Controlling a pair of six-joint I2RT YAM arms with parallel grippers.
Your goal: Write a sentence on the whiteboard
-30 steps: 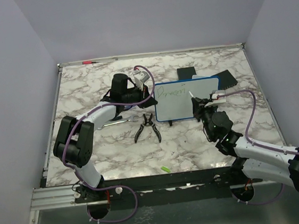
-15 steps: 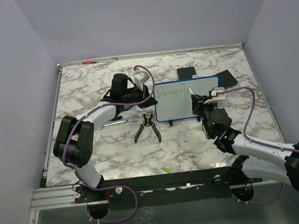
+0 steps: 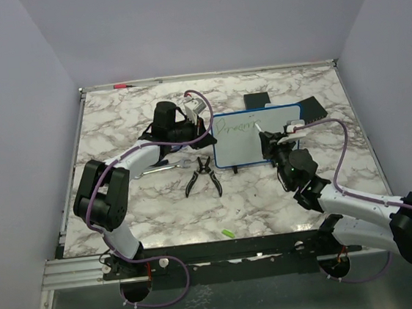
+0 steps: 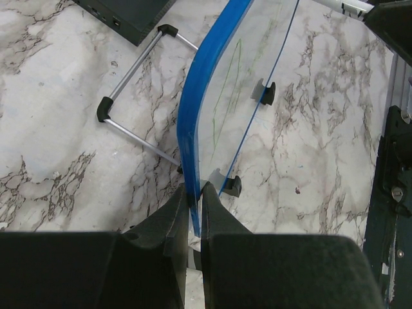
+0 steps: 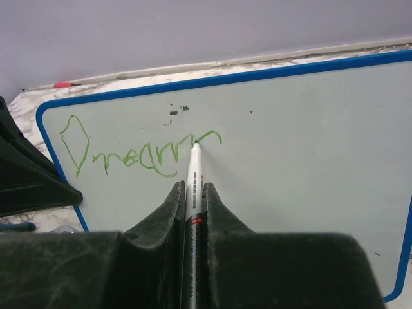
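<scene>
The whiteboard [image 3: 246, 149], white with a blue frame, stands tilted on small black feet at mid-table. My left gripper [image 3: 207, 130] is shut on its left frame edge; in the left wrist view the jaws [image 4: 195, 190] pinch the blue frame [image 4: 201, 90]. My right gripper [image 3: 267, 142] is shut on a white marker [image 5: 194, 168], its tip touching the whiteboard [image 5: 302, 167]. The sentence [image 5: 138, 154] is one green scrawled word along the top left, and the marker tip rests at its last stroke. The same green writing [image 3: 234, 128] shows from above.
Black pliers [image 3: 202, 175] lie in front of the board's left end. Two flat black pads [image 3: 259, 100] [image 3: 312, 108] lie behind the board. A green cap [image 3: 228, 232] sits near the front edge and a red pen [image 3: 119, 85] lies along the back rail. A silver rod [image 4: 138, 96] lies left of the board.
The right gripper has shifted the marker tip slightly left and up on the board, and the green word has gained a stroke. The left gripper has held still on the frame.
</scene>
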